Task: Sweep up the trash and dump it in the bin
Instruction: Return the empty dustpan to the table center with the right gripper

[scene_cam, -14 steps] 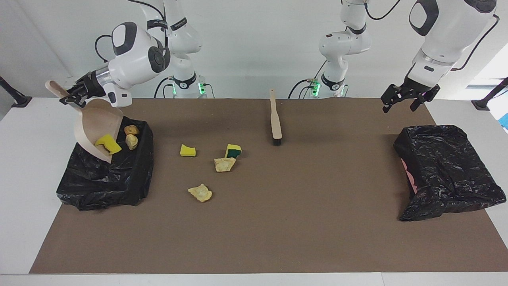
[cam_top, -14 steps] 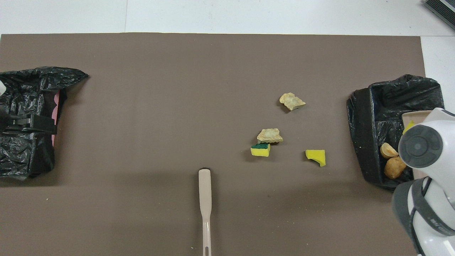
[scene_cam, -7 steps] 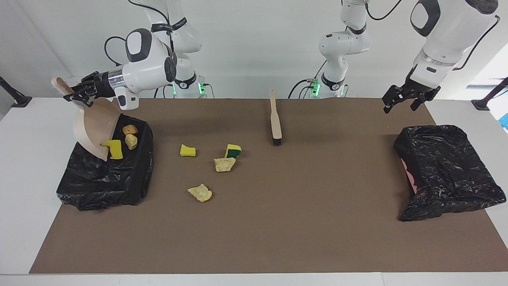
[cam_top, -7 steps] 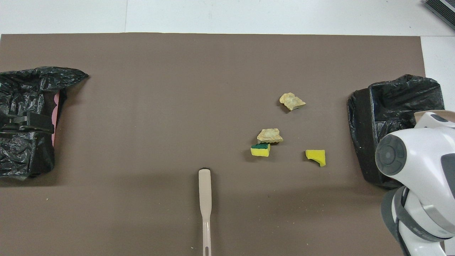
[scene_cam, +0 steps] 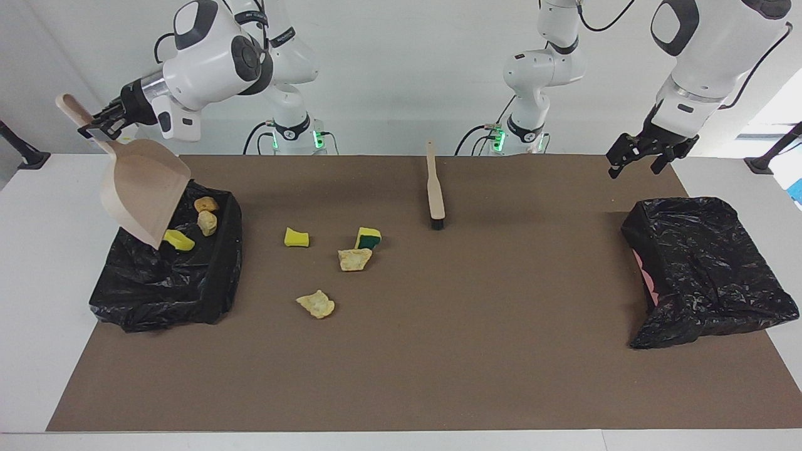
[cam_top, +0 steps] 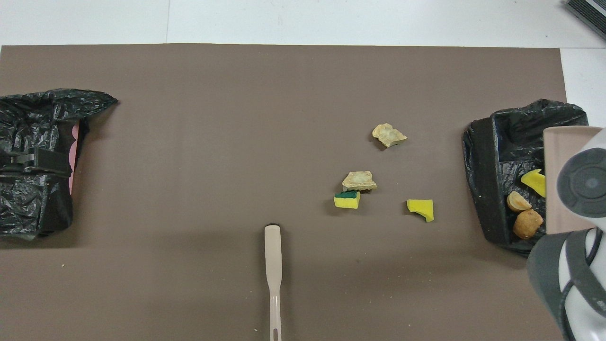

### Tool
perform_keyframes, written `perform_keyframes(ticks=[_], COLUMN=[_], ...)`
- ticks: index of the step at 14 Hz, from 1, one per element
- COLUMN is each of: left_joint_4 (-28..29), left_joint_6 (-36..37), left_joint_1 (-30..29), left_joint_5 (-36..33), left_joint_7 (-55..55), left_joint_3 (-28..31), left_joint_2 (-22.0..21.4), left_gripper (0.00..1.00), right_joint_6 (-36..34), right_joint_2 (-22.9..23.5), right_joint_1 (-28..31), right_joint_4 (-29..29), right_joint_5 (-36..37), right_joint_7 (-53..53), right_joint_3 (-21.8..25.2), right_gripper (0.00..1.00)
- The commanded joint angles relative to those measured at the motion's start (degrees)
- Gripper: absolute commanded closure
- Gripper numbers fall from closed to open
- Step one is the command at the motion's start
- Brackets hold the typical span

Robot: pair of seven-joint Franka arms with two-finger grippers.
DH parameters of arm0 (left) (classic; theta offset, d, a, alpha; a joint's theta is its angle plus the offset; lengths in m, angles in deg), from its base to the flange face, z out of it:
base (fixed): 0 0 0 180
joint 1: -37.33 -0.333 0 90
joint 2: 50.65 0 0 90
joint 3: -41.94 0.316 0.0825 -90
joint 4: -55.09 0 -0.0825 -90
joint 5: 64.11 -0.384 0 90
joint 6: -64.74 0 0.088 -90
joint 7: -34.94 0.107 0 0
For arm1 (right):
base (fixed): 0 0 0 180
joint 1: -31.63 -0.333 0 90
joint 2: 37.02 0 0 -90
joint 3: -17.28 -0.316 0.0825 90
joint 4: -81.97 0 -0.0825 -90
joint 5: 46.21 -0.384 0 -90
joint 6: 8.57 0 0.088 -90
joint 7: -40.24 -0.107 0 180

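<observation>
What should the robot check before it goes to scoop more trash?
1. Beige plastic dustpan gripped by right gripper: ok.
2. Dustpan emptied: cannot tell.
3. Yellow sponge bit and two tan lumps inside black-bagged bin: ok.
4. Mat cleared: not ok; four scraps remain.
5. Beige long-handled brush free to grab: ok.
6. Left gripper open over the other black-bagged bin: ok.

Facing camera looks from high across the table toward the robots; overhead looks steeply down; both share the brown mat

White wall, white table, brown mat, even lighting.
</observation>
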Motion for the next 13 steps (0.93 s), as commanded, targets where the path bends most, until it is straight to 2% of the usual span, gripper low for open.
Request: perform_keyframes(ticks=[1, 4, 5, 8, 13], left_joint_4=[-0.7, -0.7, -0.7, -0.7, -0.7], left_joint_6=[0.95, 0.95, 0.95, 0.95, 0.95], left_joint_1=[-0.16, -0.16, -0.16, -0.16, -0.16], left_joint_5=[-0.99, -0.99, -0.99, -0.99, -0.99], left_joint_7=[-0.65, -0.65, -0.65, -0.65, -0.65], left_joint_3=[-0.1, -0.1, -0.1, -0.1, -0.1], left_joint_2=[-0.13, -0.13, -0.13, -0.13, -0.13], left_gripper=[0.0, 0.0, 0.0, 0.0, 0.0], right_joint_6=[-3.39, -6.99, -7.96, -13.15, -13.07], right_joint_2=[5.34, 6.23, 7.01, 15.87, 28.97], right_joint_1=[-0.03, -2.22, -3.8, -9.87, -18.22], right_joint_4=[-7.21, -9.67, -10.98, -22.03, -36.37], right_joint_5=[-12.86, -25.97, -27.57, -33.27, -41.28], right_joint_7=[-10.62, -22.5, -28.02, -42.62, -69.34], right_joint_3=[-0.35, -2.72, -2.99, -3.08, -3.08], right_gripper=[1.0, 1.0, 1.0, 1.0, 1.0])
